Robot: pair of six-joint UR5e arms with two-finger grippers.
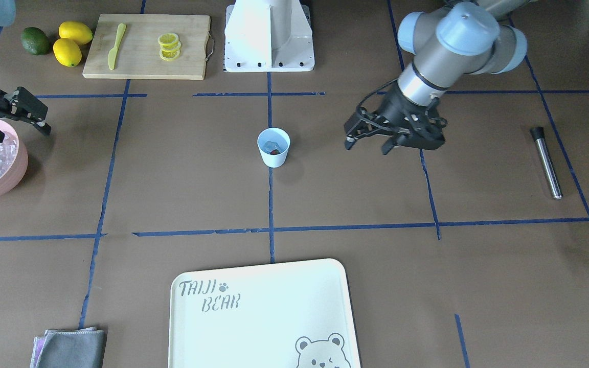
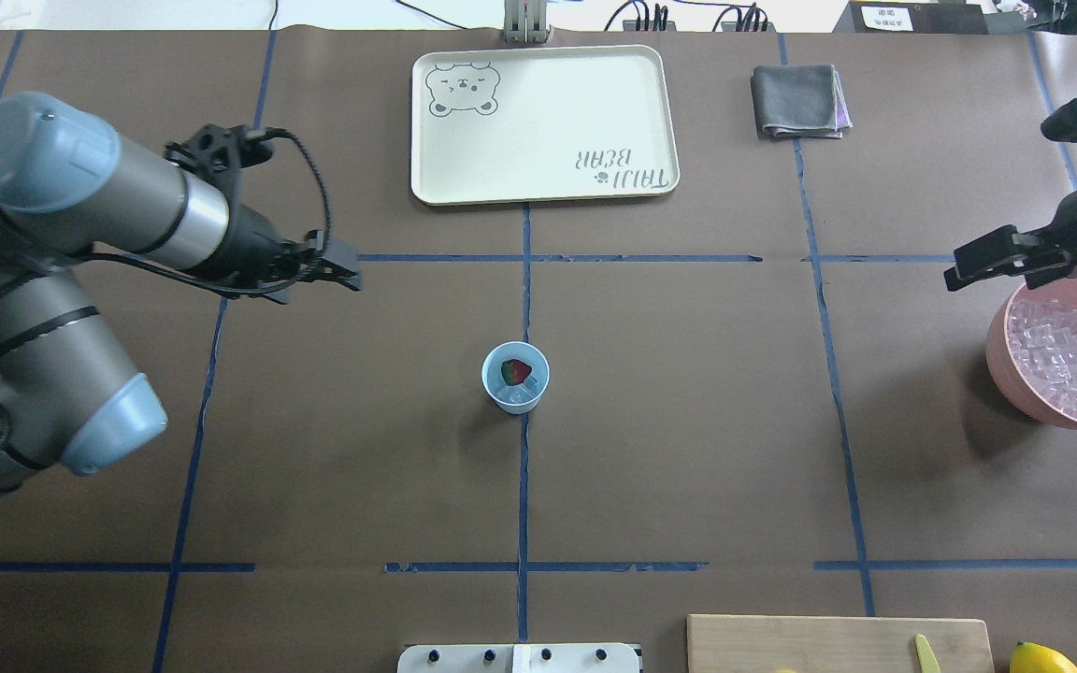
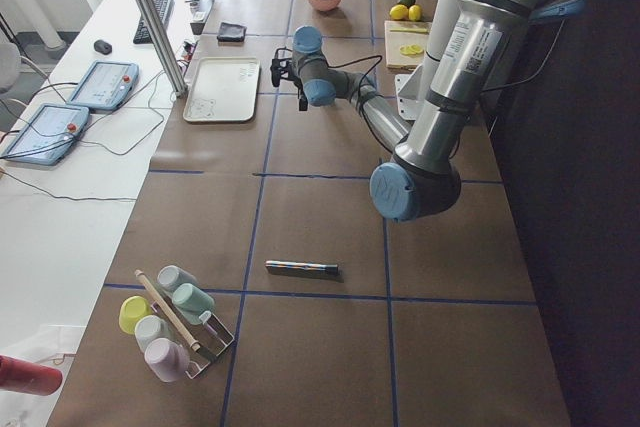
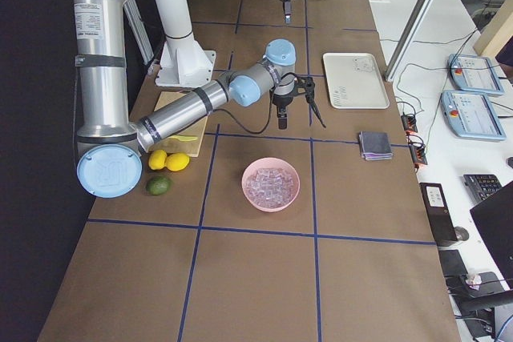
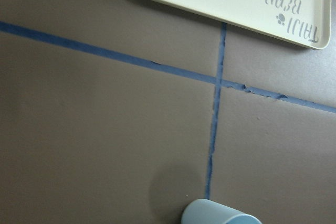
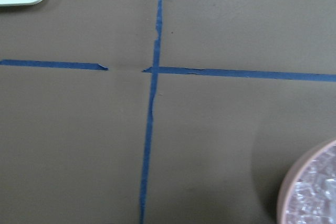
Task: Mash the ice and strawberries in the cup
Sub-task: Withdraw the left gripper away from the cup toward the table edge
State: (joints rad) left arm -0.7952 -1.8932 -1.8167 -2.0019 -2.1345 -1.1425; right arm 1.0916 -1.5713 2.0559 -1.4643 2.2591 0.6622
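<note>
The pale blue cup stands upright at the table's middle on a blue tape line. Inside it lie a red strawberry and a few clear ice cubes. My left gripper hovers open and empty above the table, well to the cup's side. Its wrist view catches the cup's side and part of its rim. My right gripper is open and empty at the edge of the pink bowl, far from the cup.
The pink bowl holds many ice cubes. A metal rod with a black end lies beyond my left gripper. A cream bear tray, a grey cloth, and a cutting board with lemon slices, a knife, lemons and a lime sit around the edges.
</note>
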